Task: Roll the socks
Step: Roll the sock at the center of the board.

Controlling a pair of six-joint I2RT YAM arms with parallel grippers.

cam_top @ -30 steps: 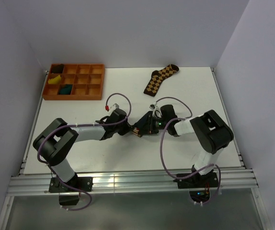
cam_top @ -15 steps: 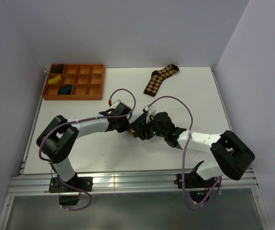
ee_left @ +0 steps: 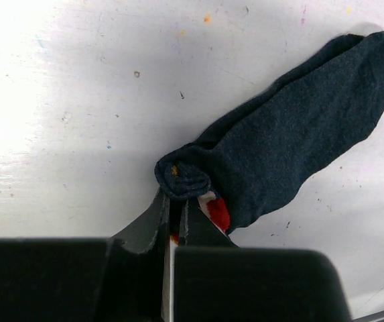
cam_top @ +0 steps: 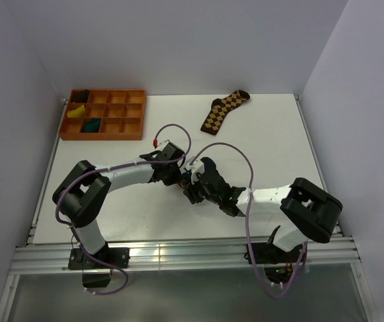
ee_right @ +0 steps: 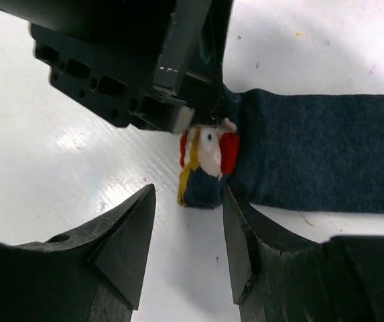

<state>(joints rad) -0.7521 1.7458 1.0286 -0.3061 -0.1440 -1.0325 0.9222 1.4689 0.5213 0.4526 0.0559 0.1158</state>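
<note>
Black right fingers [ee_right: 121, 245] stand wide apart. The rolled end of the socks [ee_right: 312, 151] lies on the desk [ee_right: 37, 168] just beyond their tips, in line with the gap and close beside one tip. That small roll shows its cartoon patch [ee_right: 206, 159], red, white and yellow, facing up.

Straight across from these fingers, the left fingers [ee_left: 148, 225] are closed on the same roll from the opposite side, pinching the dark teal fabric between their tips. In the left wrist view a sliver of the red patch peeps out just beside the pinch. From the grip the socks run flat along the desk, up and to the right of the left fingers. They end in a rounded toe where a doubled edge shows.

In the top view both arms meet over the middle of the desk and hide the fabric. Well beyond both sets of fingers, toward the back wall, a brown argyle sock [cam_top: 224, 111] lies alone. Far off on the left fingers' side sits an orange tray [cam_top: 133, 115] with yellow, teal and dark bundles in its left-hand compartments.
</note>
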